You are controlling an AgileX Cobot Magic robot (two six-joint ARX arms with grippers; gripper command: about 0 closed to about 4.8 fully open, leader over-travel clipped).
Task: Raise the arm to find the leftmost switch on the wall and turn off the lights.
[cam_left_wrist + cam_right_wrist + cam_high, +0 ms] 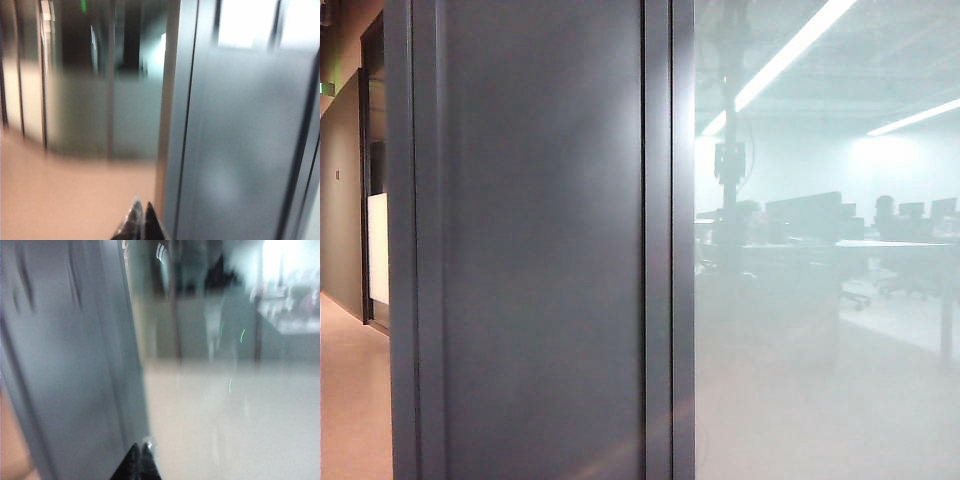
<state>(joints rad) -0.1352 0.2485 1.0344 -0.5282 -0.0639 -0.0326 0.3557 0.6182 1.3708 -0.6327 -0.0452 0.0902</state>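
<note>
Faced, in the exterior view, a broad grey metal door frame (540, 250) filling the middle, with a glass wall (820, 380) to its right and a strip of corridor floor (350, 400) to its left. Showed the arm (730, 150) only there, as a hazy reflection in the glass: a dark slim upright mast with a small boxy head, standing just right of the frame's edge, before reflected desks and monitors (810, 215) and bright ceiling light strips (790, 50). Gave neither gripper in that view, and no wall switch in any. Caught the left gripper (139, 220) only in the left wrist view, tips drawn together to a narrow point, holding nothing, just beside the frame's edge (172, 125), with open pale floor (65, 200) on the corridor side; blurred throughout. Caught the right gripper (140, 460) only in the right wrist view, tips likewise closed on nothing, right at the seam where the grey frame (65, 365) met the frosted glass (230, 425); also heavily smeared. Left free room toward the corridor on the left side only; frame and glass shut off the front.
</note>
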